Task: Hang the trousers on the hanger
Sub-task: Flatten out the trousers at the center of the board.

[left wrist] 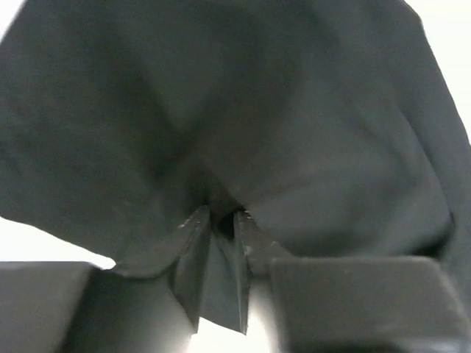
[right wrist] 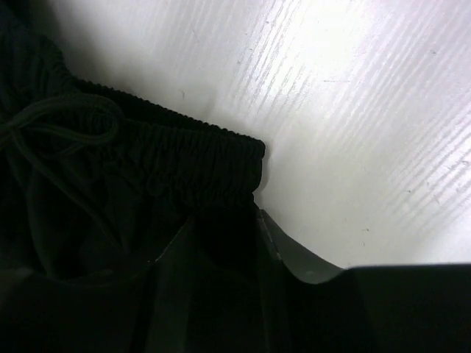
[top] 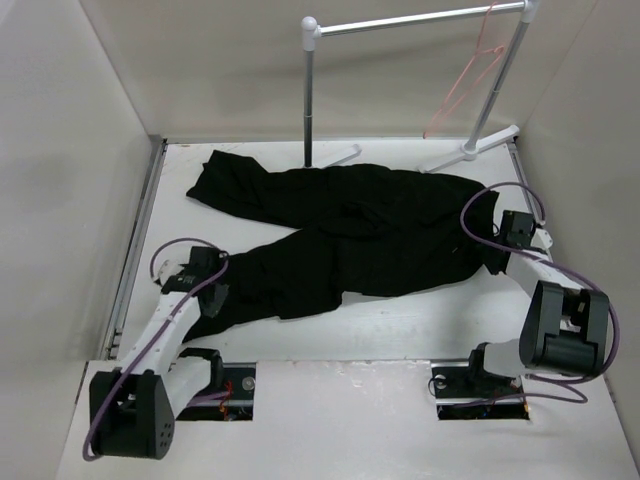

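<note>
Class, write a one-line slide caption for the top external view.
Black trousers lie spread across the table while the red hanger hangs on the rack behind.

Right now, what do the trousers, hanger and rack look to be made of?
The trousers: soft matte black cloth, going by limp folds and a gathered elastic waistband. The hanger: thin pinkish-red wire, probably coated metal; too slender to confirm. The clothes rack: dull grey metal tube with white, likely plastic, joints.
</note>
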Motion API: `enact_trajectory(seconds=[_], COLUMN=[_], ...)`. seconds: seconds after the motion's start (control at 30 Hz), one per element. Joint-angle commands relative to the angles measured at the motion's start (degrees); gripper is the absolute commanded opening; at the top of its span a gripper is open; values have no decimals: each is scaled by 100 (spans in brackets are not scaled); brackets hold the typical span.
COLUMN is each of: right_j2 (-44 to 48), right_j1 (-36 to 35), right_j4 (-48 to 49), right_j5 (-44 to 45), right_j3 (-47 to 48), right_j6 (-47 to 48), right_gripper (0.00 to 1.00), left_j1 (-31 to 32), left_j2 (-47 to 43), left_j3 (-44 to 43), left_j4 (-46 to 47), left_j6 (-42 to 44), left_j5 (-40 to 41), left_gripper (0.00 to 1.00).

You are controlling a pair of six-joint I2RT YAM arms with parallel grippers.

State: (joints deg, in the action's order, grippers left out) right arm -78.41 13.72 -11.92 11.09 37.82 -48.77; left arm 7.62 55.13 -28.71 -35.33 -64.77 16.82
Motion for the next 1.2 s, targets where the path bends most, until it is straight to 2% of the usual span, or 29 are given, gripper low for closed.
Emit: enact_trajectory(seconds=[0.0,0.03,0.13,0.2,0.37,0.47,0.53,0.6,0.67,0.7,0.73,0.77,0.83,0.9,1.0,1.1,1.13,1.17], right_j2=[-174,-253,-377,-167,1088,1932,2468,2970,3392,3507,3482,3377,3289,3219,3139,3244,3244,3236], right_j1=[4,4,30,118,539,1031,1251,1427,1454,1446,1359,1236,1112,1007,595,-64,-301,-512], right_j4=[498,515,437,279,-678,-1328,-1724,-2102,-2401,-2429,-2455,-2490,-2447,-2420,-2394,-2227,-2201,-2183], right_j5=[-169,-178,-134,-29,551,412,332,358,455,542,569,587,666,911,1087,1176,1167,1124], right_j3=[190,190,217,121,-275,-591,-793,-925,-996,-970,-892,-778,-549,-216,233,427,471,515], right_j6=[-141,-150,-168,-220,-282,-422,-493,-502,-537,-545,-519,-493,-406,-265,-229,-220,-212,-142], right_gripper=[40,38,15,7,2,2,2,2,7,16,28,46,73,84,86,80,71,57], left_j1=[-948,-1168,-1907,-2101,-2550,-2656,-2621,-2507,-2393,-2349,-2305,-2226,-1954,-1612,-1242,-1249,-1311,-1381], left_j2=[-20,-29,119,243,656,981,1096,1053,930,851,763,675,787,1173,1867,2684,3000,3308], left_j3=[383,445,420,235,-687,-1153,-1373,-1497,-1663,-1786,-1944,-2137,-2523,-2902,-3184,-3342,-3473,-3623], left_j4=[395,413,413,431,247,-60,-342,-500,-571,-589,-589,-537,-309,16,745,1553,1686,1766], left_j6=[-97,-36,254,473,1001,1291,1362,1397,1528,1590,1634,1678,1783,1828,1898,1881,1872,1863], left_j5=[-433,-460,-303,-40,831,1217,1507,1605,1675,1745,1728,1720,1667,1544,1036,272,-18,-212], left_gripper=[12,11,7,6,6,8,14,25,37,43,47,51,52,50,50,51,50,50])
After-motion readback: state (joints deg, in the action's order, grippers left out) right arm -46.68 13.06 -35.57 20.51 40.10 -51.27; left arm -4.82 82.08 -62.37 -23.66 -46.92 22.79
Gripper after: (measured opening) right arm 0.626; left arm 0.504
